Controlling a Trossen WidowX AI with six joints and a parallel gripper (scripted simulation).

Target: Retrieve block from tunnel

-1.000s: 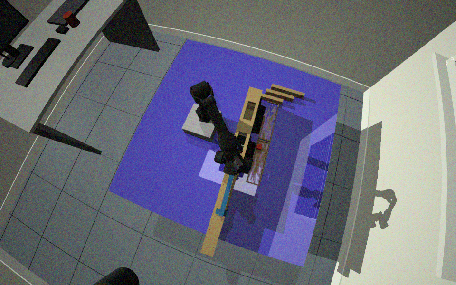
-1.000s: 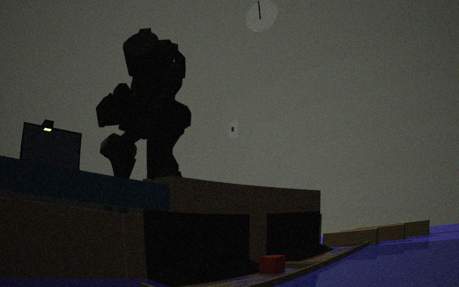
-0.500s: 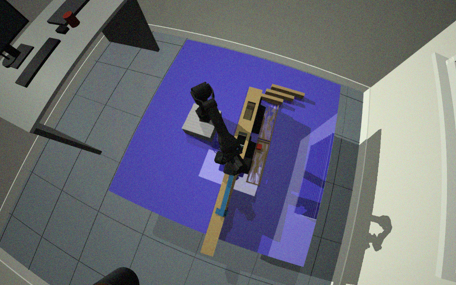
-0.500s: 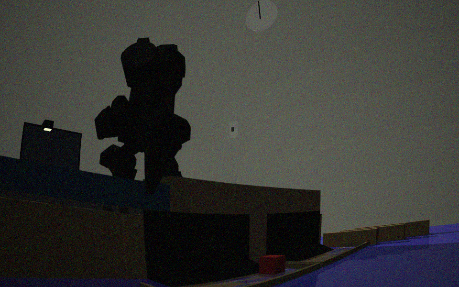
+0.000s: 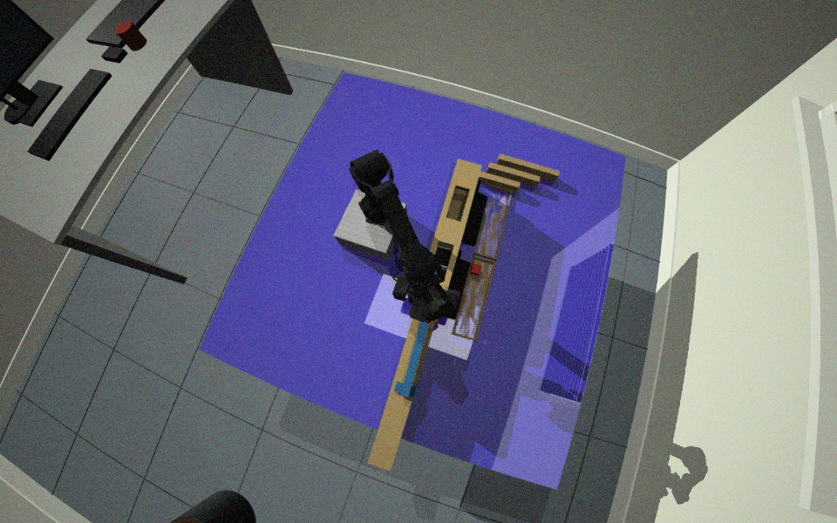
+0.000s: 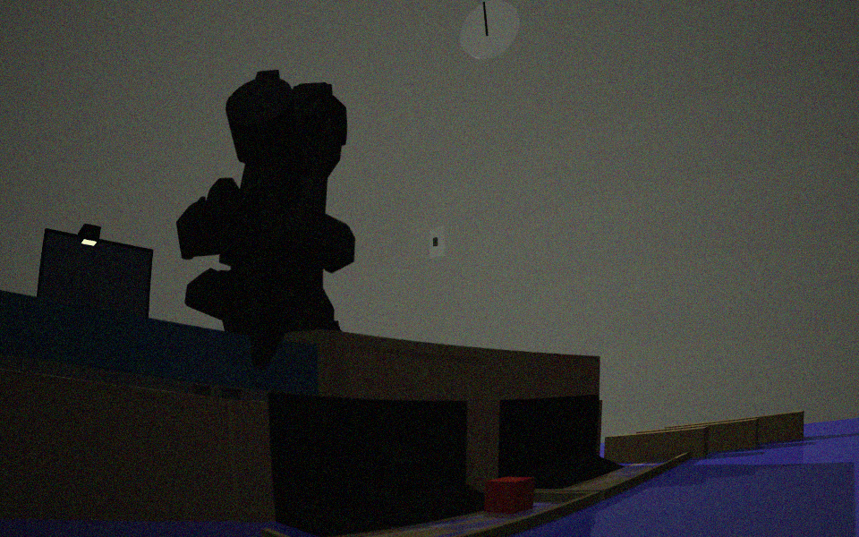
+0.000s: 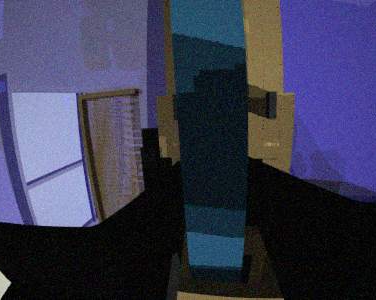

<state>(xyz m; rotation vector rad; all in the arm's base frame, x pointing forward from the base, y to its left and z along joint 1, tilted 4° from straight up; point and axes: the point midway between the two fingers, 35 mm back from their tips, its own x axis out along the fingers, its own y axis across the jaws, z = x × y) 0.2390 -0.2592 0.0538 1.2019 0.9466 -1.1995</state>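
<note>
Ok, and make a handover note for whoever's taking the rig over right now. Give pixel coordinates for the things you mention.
Gripper [image 5: 425, 316] [image 6: 262, 356] [image 7: 214, 166]: fingers shut on the blue handle [image 5: 417, 356] [image 6: 152, 353] [image 7: 213, 150], which runs out of one end of the wooden tunnel [image 5: 449, 228] [image 6: 420, 366] [image 7: 278, 132].
Block: the red block [image 5: 476, 268] [image 6: 510, 495], apparently the target, sits in the shallow tray [image 5: 486, 292] [image 6: 619, 490] [image 7: 90, 160] alongside the tunnel.
Done: block out of the tunnel.
Left: block isn't gripped or raised. Probably let go of the handle, then grasp the block and hold it up.
</note>
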